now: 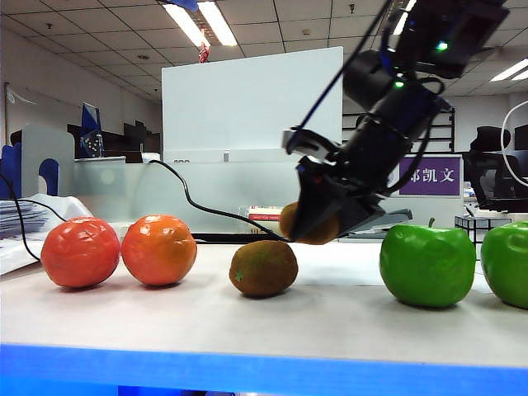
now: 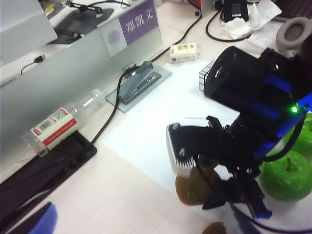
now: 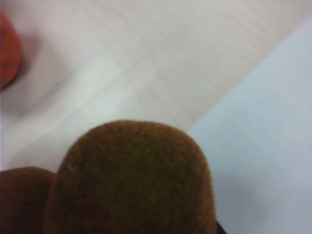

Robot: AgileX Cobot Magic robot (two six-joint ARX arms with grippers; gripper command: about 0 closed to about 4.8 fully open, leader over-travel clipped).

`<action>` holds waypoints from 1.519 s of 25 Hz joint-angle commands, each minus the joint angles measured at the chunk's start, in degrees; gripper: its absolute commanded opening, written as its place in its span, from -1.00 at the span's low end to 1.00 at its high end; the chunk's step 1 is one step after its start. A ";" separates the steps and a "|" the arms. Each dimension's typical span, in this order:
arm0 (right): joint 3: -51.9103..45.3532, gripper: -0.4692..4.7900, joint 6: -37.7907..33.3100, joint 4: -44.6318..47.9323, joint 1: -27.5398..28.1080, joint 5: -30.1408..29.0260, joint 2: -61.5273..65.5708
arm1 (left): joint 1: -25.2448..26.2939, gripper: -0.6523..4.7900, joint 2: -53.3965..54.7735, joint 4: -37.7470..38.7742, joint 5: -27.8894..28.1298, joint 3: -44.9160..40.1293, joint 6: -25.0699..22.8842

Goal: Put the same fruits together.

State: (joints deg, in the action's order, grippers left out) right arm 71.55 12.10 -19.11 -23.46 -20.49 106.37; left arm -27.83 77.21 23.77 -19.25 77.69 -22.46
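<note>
Two glossy oranges [image 1: 81, 252] [image 1: 158, 248] sit side by side at the table's left. One brown kiwi [image 1: 263, 267] lies in the middle. My right gripper [image 1: 318, 221] hangs just behind and above it, shut on the second kiwi [image 1: 290, 221], which fills the right wrist view [image 3: 131, 180]. That view also catches the lying kiwi [image 3: 22, 200] and an orange's edge [image 3: 6, 53]. Two green apples [image 1: 426, 266] [image 1: 506, 264] stand at the right. My left gripper is outside the exterior view; only a blue finger [image 2: 41, 219] shows, with nothing held, looking at the right arm and the held kiwi [image 2: 192, 187].
A white paper sheet [image 2: 161, 126] lies under the right arm. Behind it are a black-and-white cube [image 2: 207, 75], a grey stapler-like device [image 2: 139, 83], a lying plastic bottle [image 2: 53, 126], a black cable [image 2: 109, 117] and a purple name plate [image 2: 131, 24].
</note>
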 commanded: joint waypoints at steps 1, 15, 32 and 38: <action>0.11 -0.85 0.74 0.02 -1.25 1.86 -0.24 | 0.04 1.00 -0.85 0.35 -0.02 0.20 0.00; 0.07 -0.85 1.44 -1.07 -1.27 1.29 0.31 | 0.04 1.00 -3.48 0.59 0.04 0.22 0.04; 0.00 -0.66 1.46 -1.68 -1.27 1.18 1.90 | 0.04 1.00 -5.49 0.50 0.17 0.22 0.37; 0.00 -0.15 1.46 -1.70 -1.27 1.27 2.36 | 0.04 1.00 -5.81 0.52 0.22 0.22 0.33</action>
State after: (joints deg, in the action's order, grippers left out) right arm 71.44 13.34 -21.08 -24.64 -19.03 108.81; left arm -27.86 71.70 24.71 -19.20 77.71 -22.24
